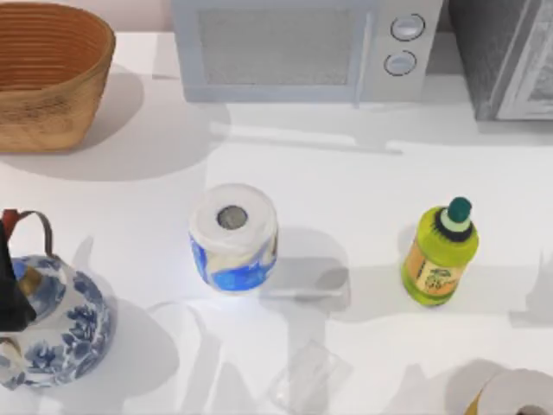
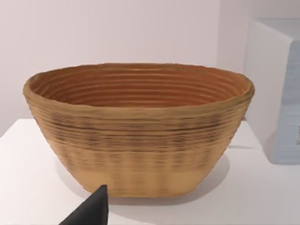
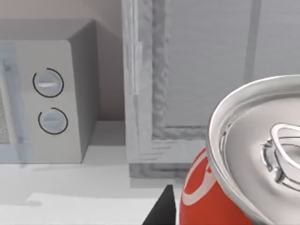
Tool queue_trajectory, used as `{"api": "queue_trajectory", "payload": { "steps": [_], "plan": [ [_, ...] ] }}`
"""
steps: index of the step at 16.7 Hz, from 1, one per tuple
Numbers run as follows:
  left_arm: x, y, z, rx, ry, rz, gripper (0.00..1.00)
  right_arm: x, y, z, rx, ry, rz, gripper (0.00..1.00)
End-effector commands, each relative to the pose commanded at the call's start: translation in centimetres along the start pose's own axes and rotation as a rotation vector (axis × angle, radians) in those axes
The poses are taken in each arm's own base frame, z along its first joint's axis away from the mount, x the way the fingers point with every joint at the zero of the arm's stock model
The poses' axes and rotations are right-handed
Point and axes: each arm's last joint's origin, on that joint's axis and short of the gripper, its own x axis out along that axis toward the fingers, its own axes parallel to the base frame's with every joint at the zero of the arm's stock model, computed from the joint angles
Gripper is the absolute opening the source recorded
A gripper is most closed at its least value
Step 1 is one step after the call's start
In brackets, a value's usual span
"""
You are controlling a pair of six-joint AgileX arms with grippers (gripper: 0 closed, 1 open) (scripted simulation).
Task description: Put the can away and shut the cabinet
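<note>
- The red can (image 3: 206, 197) was very close to the right gripper (image 3: 161, 208). It sat just beside the dark tip in the right wrist view.
- The can's silver top was turned up toward that camera, so its long way ran up and down, a bit tilted.
- The pictures did not show whether the right gripper was squeezing the can or had let go.
- The grey cabinet (image 3: 206, 70) stood straight ahead, behind the can. It was next to the microwave (image 1: 294, 47), at the far right of the table (image 1: 346, 173).
- The right arm was the nearer one, so the next move was likely to carry the can forward into the cabinet.
- It was hard to tell how far the cabinet door was open.
- The left gripper (image 2: 91, 208) waited at the table's left side, facing the basket (image 2: 140, 136). Its grip could not be told either.
</note>
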Motion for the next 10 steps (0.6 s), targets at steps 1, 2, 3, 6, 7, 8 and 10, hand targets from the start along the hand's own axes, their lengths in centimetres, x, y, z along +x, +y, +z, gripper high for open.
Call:
{"api": "queue_trajectory", "payload": {
  "steps": [1, 2, 3, 6, 7, 8, 10],
  "plan": [
    [0.0, 0.0, 0.0, 0.0, 0.0, 0.0, 1.0, 0.0, 0.0, -0.1, 0.0, 0.001, -0.001, 0.0],
    [0.0, 0.0, 0.0, 0.0, 0.0, 0.0, 1.0, 0.0, 0.0, -0.1, 0.0, 0.001, -0.001, 0.0],
    [0.0, 0.0, 0.0, 0.0, 0.0, 0.0, 1.0, 0.0, 0.0, -0.1, 0.0, 0.001, -0.001, 0.0],
    [0.0, 0.0, 0.0, 0.0, 0.0, 0.0, 1.0, 0.0, 0.0, 0.0, 0.002, 0.002, -0.001, 0.0],
    [0.0, 0.0, 0.0, 0.0, 0.0, 0.0, 1.0, 0.0, 0.0, 0.3, 0.001, 0.003, -0.003, 0.0],
    [0.0, 0.0, 0.0, 0.0, 0.0, 0.0, 1.0, 0.0, 0.0, 0.8, 0.0, 0.005, -0.007, 0.0],
    [0.0, 0.0, 0.0, 0.0, 0.0, 0.0, 1.0, 0.0, 0.0, 2.6, -0.002, 0.013, -0.017, 0.0]
  ]
}}
